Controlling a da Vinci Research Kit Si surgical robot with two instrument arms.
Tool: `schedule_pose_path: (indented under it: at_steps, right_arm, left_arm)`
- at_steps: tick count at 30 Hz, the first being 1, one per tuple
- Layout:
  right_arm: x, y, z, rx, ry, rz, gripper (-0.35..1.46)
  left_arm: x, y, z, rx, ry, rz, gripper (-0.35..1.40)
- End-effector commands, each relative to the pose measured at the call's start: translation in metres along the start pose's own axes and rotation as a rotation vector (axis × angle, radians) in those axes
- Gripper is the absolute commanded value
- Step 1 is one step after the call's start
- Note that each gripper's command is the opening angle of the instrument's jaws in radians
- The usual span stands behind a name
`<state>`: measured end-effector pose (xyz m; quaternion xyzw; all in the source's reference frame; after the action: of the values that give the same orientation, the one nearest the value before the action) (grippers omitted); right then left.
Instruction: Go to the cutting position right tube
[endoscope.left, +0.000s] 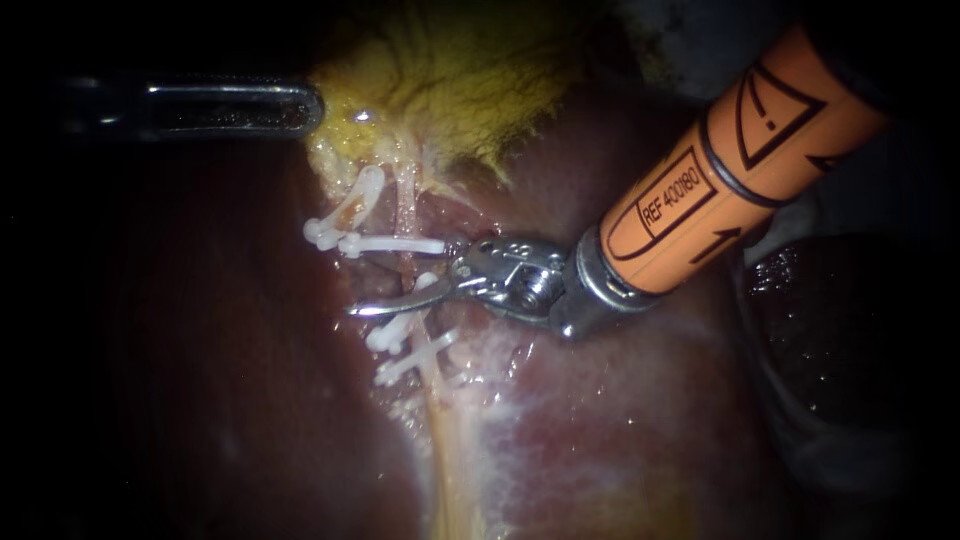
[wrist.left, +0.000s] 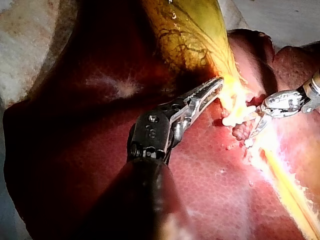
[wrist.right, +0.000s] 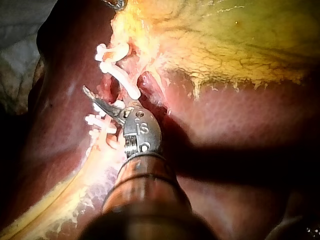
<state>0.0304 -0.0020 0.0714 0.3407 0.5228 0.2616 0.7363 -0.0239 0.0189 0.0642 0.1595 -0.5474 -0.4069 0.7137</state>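
A pale tube (endoscope.left: 406, 200) runs down from the yellow gallbladder (endoscope.left: 450, 80) over the red liver (endoscope.left: 620, 400). White clips sit across it: one above (endoscope.left: 390, 243), two below (endoscope.left: 412, 358). My right instrument (endoscope.left: 400, 292), on an orange shaft, has thin blades that stand open across the tube, in the gap between the upper and lower clips. One blade lies in front of the tube. In the right wrist view the blade (wrist.right: 100, 102) points between the clips (wrist.right: 120, 80). My left instrument (endoscope.left: 305, 108) is shut on the gallbladder's edge (wrist.left: 225, 82), above the clips.
Beside the upper clip lies a slanted clip (endoscope.left: 345, 212). A dark rounded mass (endoscope.left: 840, 330) fills the right edge under the orange shaft. Pale fatty tissue (endoscope.left: 460, 460) trails downward below the lower clips.
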Motion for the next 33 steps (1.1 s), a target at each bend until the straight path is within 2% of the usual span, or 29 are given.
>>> schedule_pose_path:
  at_steps: [1, 3, 10, 19, 27, 33]
  right_arm:
    - [0.0001, -0.0001, -0.0001, 0.005, -0.002, 0.0, 1.26]
    - [0.0001, -0.0002, -0.0002, 0.013, -0.008, 0.006, 1.24]
    - [0.0003, -0.0003, -0.0008, 0.055, -0.105, -0.004, 1.24]
    - [0.0005, 0.0001, -0.0015, 0.121, -0.204, -0.016, 1.24]
    - [0.0015, 0.0009, -0.003, 0.156, -0.219, -0.014, 1.24]
    - [0.0013, 0.0008, -0.0033, 0.193, -0.236, -0.014, 1.24]
  left_arm:
    - [0.0, 0.0, 0.0, 0.0, 0.0, 0.0, -0.35]
    - [0.0, 0.0, 0.0, 0.0, 0.0, 0.0, -0.35]
    - [0.0, 0.0, 0.0, 0.0, 0.0, 0.0, -0.35]
    - [0.0, 0.0, 0.0, 0.0, 0.0, 0.0, -0.35]
    - [0.0, -0.0001, -0.0001, 0.0, 0.0, 0.0, -0.35]
    - [0.0, -0.0001, -0.0001, 0.0, 0.0, 0.0, -0.35]
